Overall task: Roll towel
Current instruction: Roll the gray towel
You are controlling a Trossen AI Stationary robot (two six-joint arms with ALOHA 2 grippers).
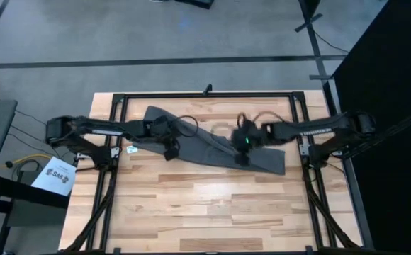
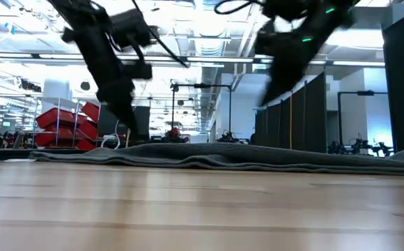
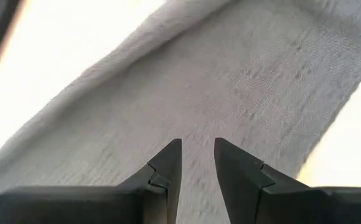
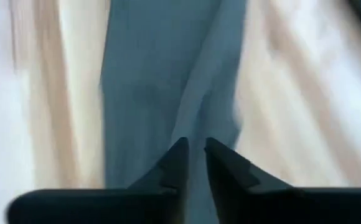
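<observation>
The dark grey towel (image 1: 212, 145) lies flat as a long strip on the table's far half, slanting from far left to right. It appears as a low ridge in the low view (image 2: 230, 155). My left gripper (image 1: 170, 151) points down at the strip's left part (image 3: 230, 93), its fingers nearly together with nothing between them. My right gripper (image 1: 242, 157) hangs above the strip's right part (image 4: 162, 81), clear of it in the low view (image 2: 268, 97), fingers also nearly together and holding nothing. My left gripper has its fingertips (image 2: 138, 138) down at the level of the towel's top surface, coming from above. I cannot tell whether they touch the cloth.
Black frame rails (image 1: 205, 94) run along the table's far edge and down both sides. A small white label (image 1: 131, 149) lies by the towel's left end. The wooden near half of the table (image 1: 205, 212) is bare.
</observation>
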